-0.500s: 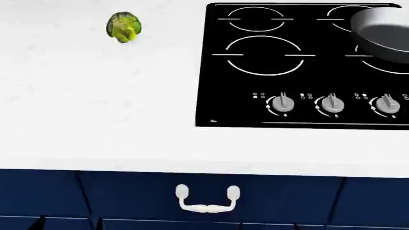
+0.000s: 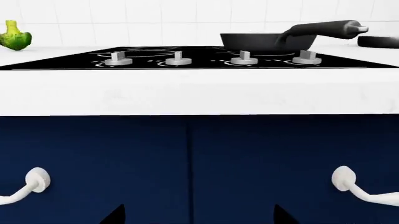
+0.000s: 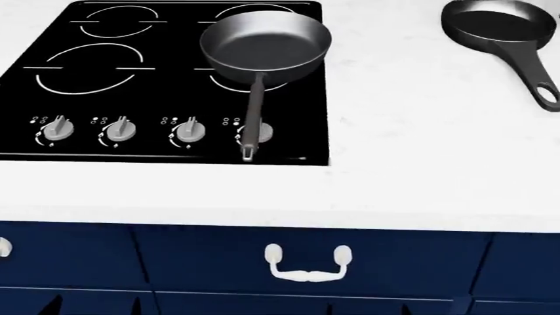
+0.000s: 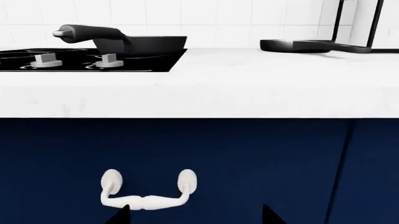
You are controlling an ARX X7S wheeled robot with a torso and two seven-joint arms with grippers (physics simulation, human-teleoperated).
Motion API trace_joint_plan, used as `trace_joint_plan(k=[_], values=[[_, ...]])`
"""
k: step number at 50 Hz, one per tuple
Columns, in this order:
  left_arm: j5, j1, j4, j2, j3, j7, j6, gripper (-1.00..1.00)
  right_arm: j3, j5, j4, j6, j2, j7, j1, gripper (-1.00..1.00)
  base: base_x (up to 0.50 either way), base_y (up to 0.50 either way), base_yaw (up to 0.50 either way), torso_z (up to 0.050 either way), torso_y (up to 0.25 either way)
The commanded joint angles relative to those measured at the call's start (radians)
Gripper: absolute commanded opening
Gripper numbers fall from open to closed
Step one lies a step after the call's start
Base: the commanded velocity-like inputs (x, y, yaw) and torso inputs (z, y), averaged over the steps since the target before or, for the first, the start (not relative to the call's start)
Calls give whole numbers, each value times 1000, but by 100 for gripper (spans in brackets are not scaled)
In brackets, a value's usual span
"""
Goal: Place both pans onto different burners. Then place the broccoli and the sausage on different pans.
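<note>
One pan point(image 3: 265, 44) lies on the black cooktop point(image 3: 26, 144) over its two right-hand burners, handle point(image 3: 253, 111) pointing to the front edge. It also shows in the left wrist view point(image 2: 268, 41) and the right wrist view point(image 4: 149, 43). The left burners point(image 3: 88, 69) are bare. The second pan point(image 3: 499, 23) lies on the white counter to the right of the cooktop. The broccoli point(image 2: 14, 36) sits on the counter left of the cooktop. The sausage is out of view. My left gripper point(image 2: 198, 217) and right gripper point(image 4: 195, 215) are open and empty, low in front of the blue cabinet.
The white counter point(image 3: 411, 164) runs across the front, with blue drawers and white handles point(image 3: 308, 266) below it. Grey knobs point(image 3: 118, 130) line the cooktop's front. Two thin black uprights point(image 4: 358, 23) stand at the back right behind the second pan.
The head view has swung to the right. The broccoli has left it, and the whole first pan and the second pan have come into it.
</note>
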Motion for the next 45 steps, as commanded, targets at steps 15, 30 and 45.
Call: trace_joint_plan(k=[15,30,45], values=[[-29,-1,5,-23,27,-25,-3,100,-30,26,-1,9,24,27,0,100,0,-500,0,0,0],[-48,2,18,-40,45,-45,-4,100,-50,39,-5,6,41,49,0,100,0,-500,0,0,0],[-61,-4,6,-56,67,-63,-2,100,-70,59,0,9,57,65,5,100,0,-500,0,0,0]])
